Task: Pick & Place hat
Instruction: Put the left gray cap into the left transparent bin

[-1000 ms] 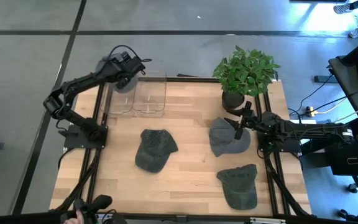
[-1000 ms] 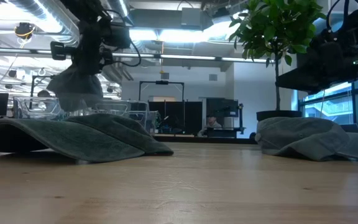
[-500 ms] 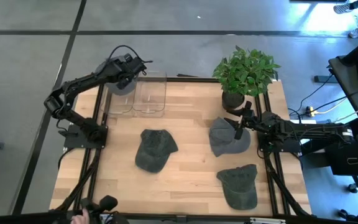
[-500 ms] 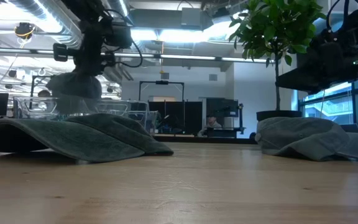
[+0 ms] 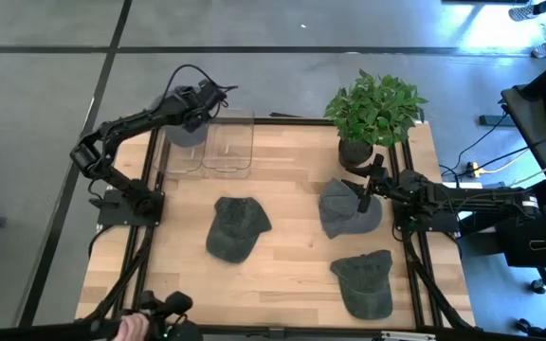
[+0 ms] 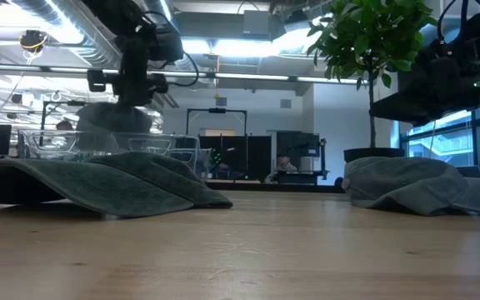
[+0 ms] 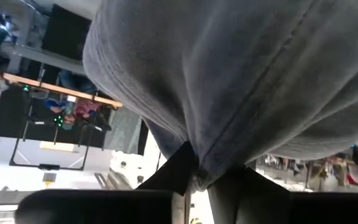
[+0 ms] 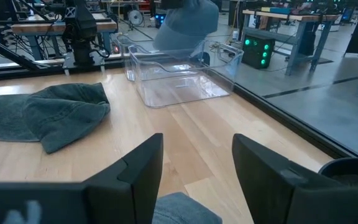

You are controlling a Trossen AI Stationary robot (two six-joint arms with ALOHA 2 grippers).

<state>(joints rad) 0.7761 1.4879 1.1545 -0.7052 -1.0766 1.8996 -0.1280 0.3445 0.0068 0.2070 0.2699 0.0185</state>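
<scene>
Right pincer (image 5: pixel 366 189), nearest the worktop's right edge: it hovers low over a grey hat (image 5: pixel 347 207), its two dark fingers (image 8: pixel 143 167) spread apart with nothing between them; in the right wrist view the crown of that hat (image 8: pixel 182 211) shows just beneath the gap. Just behind this pincer stands a potted plant (image 5: pixel 373 112). Toward the front edge from it, well apart, lies a second grey hat (image 5: pixel 364 281). To the side of the right pincer, near the middle of the wooden worktop (image 5: pixel 292 246), a third grey hat (image 5: pixel 235 225) rests flat; the low view shows it as the broad grey mound in the foreground (image 6: pixel 98 183).

Farther off, at the back of the worktop, two clear plastic bins (image 5: pixel 227 147) stand side by side, touching or nearly so. The left pincer (image 5: pixel 193 112) is raised over the bin nearer the left edge. It is clamped on a fourth grey hat (image 5: pixel 187 128), which hangs below it with its lower part down at or inside the bin's rim; the low view shows the grey cloth (image 6: pixel 115 121) sitting just above the clear wall (image 6: pixel 52 143). In the left wrist view the grey fabric (image 7: pixel 241 87) fills much of the frame and is gathered to a pinch between the dark fingers (image 7: pixel 173 171).
</scene>
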